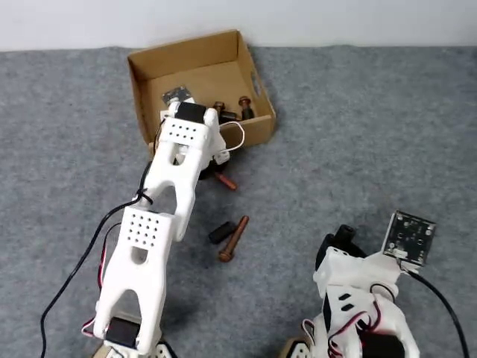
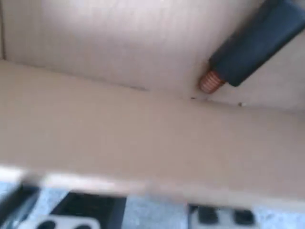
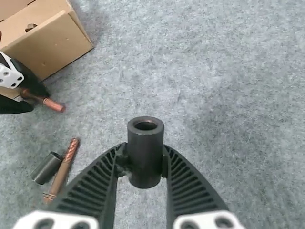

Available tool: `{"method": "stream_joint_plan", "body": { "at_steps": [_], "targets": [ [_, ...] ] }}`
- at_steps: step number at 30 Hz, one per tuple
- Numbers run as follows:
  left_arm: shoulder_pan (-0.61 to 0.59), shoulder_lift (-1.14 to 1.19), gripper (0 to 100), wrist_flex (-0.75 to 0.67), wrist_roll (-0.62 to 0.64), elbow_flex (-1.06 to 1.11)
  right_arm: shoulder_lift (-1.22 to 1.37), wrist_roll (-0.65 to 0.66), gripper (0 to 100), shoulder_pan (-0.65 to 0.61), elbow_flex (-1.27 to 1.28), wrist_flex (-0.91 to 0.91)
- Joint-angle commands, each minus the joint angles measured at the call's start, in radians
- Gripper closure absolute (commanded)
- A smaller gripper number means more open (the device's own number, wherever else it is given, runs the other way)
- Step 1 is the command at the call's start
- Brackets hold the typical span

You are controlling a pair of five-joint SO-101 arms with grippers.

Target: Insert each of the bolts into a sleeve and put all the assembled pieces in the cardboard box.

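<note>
Far left: left gripper [image 1: 210, 164] close against the outside of the cardboard box [image 1: 141, 74], at the wall nearest to the arms. Partly open, impossible to tell whether still closing. Just beside this gripper, on its right side, a bolt [image 1: 226, 180] with the copper threaded end pointing away from the box. Held or only lying on the grey table cover [image 1: 373, 112], not possible to say.

Directly ahead of the left gripper, over the wall and inside the box: an assembled piece [image 2: 255, 40], a black sleeve with a copper thread tip coming out, lying on the box floor close to that wall. Seen from above, brown bolt heads [image 1: 244, 102] inside the box, beyond the gripper and a little to its right, near the right wall.

Between both grippers, nearer to the left one: a loose bolt [image 1: 234, 239] flat on the cover, and just beside it a short free sleeve [image 1: 220, 233], also lying down.

Far right: right gripper [image 3: 143, 160] clenched around a dark sleeve [image 3: 145, 138]. Sleeve gripped from both sides by the jaws, held upright with the open bore facing the wrist camera, above the cover and well apart from the box.
</note>
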Motion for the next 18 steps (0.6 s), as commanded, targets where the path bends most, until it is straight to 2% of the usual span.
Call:
{"method": "stream_joint_plan", "body": {
  "at_steps": [1,7,13,18],
  "targets": [
    [-0.017,-0.032,99,0.035,-0.005,0.081,-0.005,0.009,99.1,0.008,-0.006,-0.022],
    [0.002,-0.138,100,0.035,-0.011,0.093,-0.005,0.009,99.1,0.007,-0.006,-0.022],
    [0.074,-0.321,100,0.037,-0.078,0.097,-0.005,0.009,99.1,0.007,-0.006,-0.022],
    [0.147,-0.529,100,0.037,-0.144,0.277,-0.005,0.009,99.1,0.007,-0.008,-0.021]
  ]
}}
